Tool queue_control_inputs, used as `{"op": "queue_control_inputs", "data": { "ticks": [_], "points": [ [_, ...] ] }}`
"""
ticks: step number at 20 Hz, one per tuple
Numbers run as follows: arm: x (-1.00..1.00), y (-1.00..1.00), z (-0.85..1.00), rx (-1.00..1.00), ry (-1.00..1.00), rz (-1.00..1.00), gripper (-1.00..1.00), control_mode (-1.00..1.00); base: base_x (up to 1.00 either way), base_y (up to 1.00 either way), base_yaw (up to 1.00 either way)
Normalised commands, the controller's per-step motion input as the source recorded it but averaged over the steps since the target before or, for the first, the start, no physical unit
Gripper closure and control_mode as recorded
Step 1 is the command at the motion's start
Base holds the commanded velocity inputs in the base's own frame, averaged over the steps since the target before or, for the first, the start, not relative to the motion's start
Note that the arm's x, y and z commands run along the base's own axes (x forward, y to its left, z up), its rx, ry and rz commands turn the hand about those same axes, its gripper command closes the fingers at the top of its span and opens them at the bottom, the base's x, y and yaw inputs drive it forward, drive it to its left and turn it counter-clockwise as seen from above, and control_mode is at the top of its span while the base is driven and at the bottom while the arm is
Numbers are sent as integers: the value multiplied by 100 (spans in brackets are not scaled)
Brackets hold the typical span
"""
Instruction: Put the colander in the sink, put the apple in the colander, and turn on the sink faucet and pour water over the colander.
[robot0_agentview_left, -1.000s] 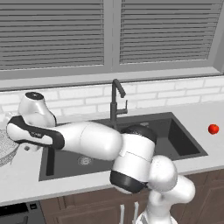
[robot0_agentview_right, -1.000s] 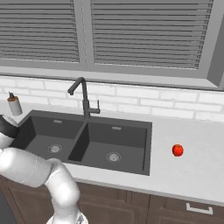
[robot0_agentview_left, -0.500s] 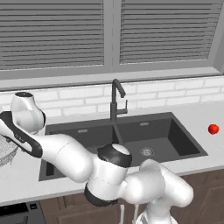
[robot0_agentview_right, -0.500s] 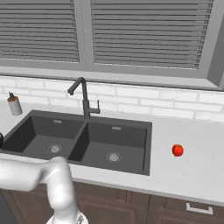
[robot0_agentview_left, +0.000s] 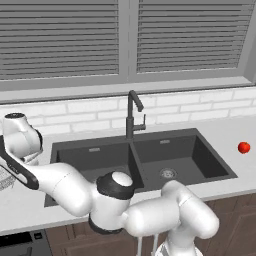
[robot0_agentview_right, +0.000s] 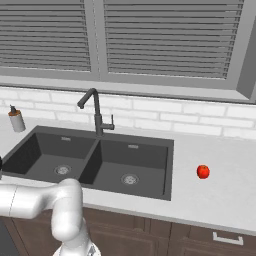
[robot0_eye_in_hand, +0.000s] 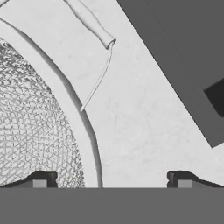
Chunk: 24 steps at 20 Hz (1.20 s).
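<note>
Open-jawed, the gripper (robot0_eye_in_hand: 109, 179) hangs over the counter (robot0_eye_in_hand: 131, 109) at the left end, its fingertips (robot0_eye_in_hand: 41, 180) straddling the pale rim of the colander (robot0_eye_in_hand: 35, 127), which sits just beside the sink's (robot0_agentview_left: 150, 155) left edge. Near the counter's right end, the apple (robot0_agentview_left: 244, 147) lies well apart from the basins.

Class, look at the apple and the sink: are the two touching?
Apart. The right base view shows the apple resting on bare counter, with a plain strip of counter between it and the sink rim.
</note>
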Motion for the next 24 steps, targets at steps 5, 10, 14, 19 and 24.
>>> {"op": "queue_control_inputs", "data": {
  "ticks": [5, 10, 14, 19, 24],
  "points": [
    [6, 11, -38, -6, -1, 0, -100, -100, 0, 0, 0],
    [23, 6, -17, 0, 0, 0, -100, -100, 0, 0, 0],
    [16, 4, -6, 0, -1, 0, -100, -100, 0, 0, 0],
    [2, 14, -25, 0, 0, 0, -100, -100, 0, 0, 0],
    [-6, 22, -51, 0, 0, 0, 100, -100, 0, 0, 0]
  ]
}}
